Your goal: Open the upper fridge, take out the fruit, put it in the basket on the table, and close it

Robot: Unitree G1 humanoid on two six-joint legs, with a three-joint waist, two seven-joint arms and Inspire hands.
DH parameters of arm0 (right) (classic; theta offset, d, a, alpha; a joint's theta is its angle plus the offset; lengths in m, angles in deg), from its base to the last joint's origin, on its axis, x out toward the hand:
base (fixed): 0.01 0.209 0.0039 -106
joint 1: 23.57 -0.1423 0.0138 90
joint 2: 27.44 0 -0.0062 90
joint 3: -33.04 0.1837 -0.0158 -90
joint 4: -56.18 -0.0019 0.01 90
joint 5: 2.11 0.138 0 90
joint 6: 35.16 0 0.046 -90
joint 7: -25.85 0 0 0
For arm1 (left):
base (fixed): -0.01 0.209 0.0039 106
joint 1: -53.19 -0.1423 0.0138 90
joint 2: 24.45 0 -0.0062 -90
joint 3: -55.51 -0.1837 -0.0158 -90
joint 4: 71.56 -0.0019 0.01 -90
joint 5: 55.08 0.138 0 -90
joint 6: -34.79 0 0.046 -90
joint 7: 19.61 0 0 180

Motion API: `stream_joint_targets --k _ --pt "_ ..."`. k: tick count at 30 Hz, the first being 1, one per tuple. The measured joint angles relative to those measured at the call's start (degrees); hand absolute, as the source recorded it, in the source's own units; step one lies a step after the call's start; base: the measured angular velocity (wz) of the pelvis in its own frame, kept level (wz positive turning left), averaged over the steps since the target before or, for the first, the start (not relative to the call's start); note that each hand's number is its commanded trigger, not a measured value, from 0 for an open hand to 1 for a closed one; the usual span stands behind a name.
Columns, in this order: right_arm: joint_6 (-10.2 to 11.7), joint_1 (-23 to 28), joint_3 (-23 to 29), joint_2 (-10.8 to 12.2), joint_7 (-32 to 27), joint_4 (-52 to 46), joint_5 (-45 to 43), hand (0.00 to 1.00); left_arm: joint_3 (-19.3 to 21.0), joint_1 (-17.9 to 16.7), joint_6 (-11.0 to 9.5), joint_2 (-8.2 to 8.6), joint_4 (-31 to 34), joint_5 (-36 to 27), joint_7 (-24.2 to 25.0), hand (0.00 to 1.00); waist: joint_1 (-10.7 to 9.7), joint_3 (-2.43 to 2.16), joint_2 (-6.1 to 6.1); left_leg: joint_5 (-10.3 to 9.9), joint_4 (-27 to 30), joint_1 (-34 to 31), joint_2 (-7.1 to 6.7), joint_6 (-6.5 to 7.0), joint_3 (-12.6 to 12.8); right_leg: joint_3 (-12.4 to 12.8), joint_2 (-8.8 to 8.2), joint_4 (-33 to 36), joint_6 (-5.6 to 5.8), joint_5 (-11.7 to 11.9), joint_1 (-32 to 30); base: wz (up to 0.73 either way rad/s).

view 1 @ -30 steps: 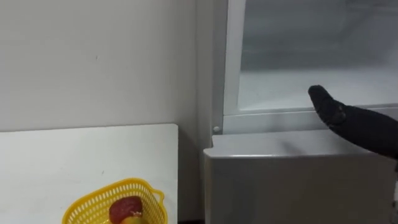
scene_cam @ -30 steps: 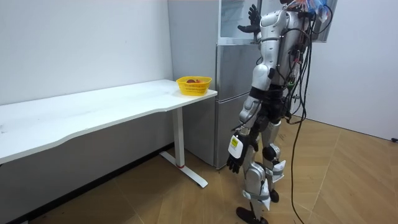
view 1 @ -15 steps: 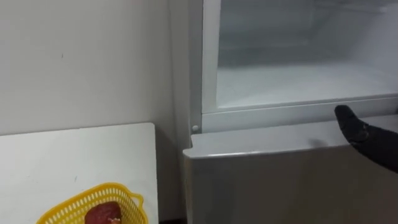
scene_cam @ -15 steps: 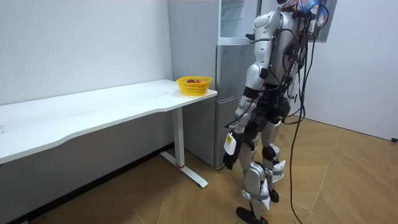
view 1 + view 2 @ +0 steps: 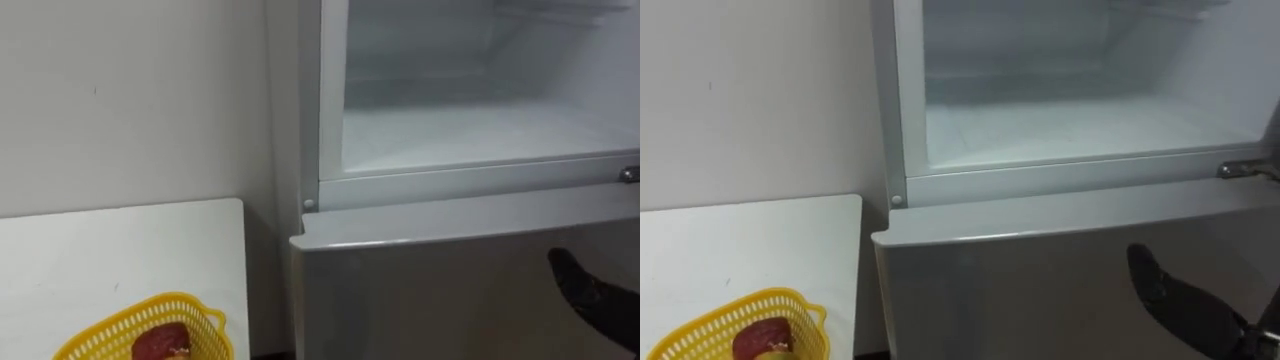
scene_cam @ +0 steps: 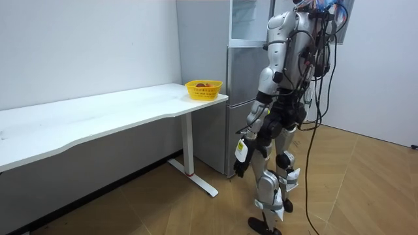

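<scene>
Seemingly nearly done: the upper fridge [image 5: 470, 183] is standing open and bare; a red item [image 5: 160, 343] is lying in the yellow basket [image 5: 175, 297] left of it; the right hand [image 5: 585, 298], relaxed and holding nothing, is hanging below it.

The fridge's upper compartment [image 5: 480, 130] is noted as white inside, its lower door [image 5: 430, 290] as plain grey. The counter [image 5: 100, 250] at lower left is recorded as white. The basket [image 5: 205, 322] is yellow with an open lattice, and a red item [image 5: 160, 342] is seen within. The right robot hand [image 5: 590, 300], lower right, is black. The floor [image 6: 366, 189] is brown wood in herringbone.
</scene>
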Motion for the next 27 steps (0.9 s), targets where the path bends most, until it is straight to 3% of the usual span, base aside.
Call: stream_joint_targets --k 5,11,17,21,27 --pt "0.06 2.49 -1.54 0.04 0.22 2.79 0.26 0.00 -0.27 0.03 0.08 0.01 0.05 -0.02 -0.03 0.00 0.27 -0.04 0.88 0.00 0.00 0.19 0.03 0.00 1.36 1.25 0.18 0.05 0.00 0.00 -0.49 -0.13" --pt "-0.25 3.64 -2.09 2.01 1.73 5.29 2.82 0.00 -0.68 0.02 0.54 0.13 0.08 0.00 -0.03 0.00 -0.35 -0.06 0.92 0.00 0.00 -0.46 0.02 0.00 2.03 1.41 0.16 0.13 0.01 -0.01 -1.31 -0.03" --pt "-0.84 5.86 -2.25 2.33 2.54 5.88 7.30 0.00 -0.78 -0.31 1.74 0.13 0.26 -1.23 0.04 0.00 -0.50 -0.01 0.89 0.00 0.00 -0.43 0.01 0.00 2.24 1.38 0.14 -0.02 0.02 -0.01 -1.30 0.00" --pt "-1.77 6.34 -2.43 2.75 4.64 10.83 9.88 0.00 -0.81 -0.47 2.37 0.15 0.86 -1.22 0.06 0.00 -0.70 0.24 0.46 0.00 0.00 -0.04 0.00 -0.01 2.25 1.40 0.09 0.03 0.02 -0.01 -1.59 0.00" --pt "-3.44 7.57 -4.94 4.33 6.32 22.57 13.89 0.00 -1.88 -0.48 3.41 0.17 3.54 -2.09 -0.24 0.00 -0.72 0.06 0.26 0.00 0.00 -0.50 -0.02 0.00 2.42 1.70 0.06 0.03 0.02 -0.02 -2.36 -0.01"
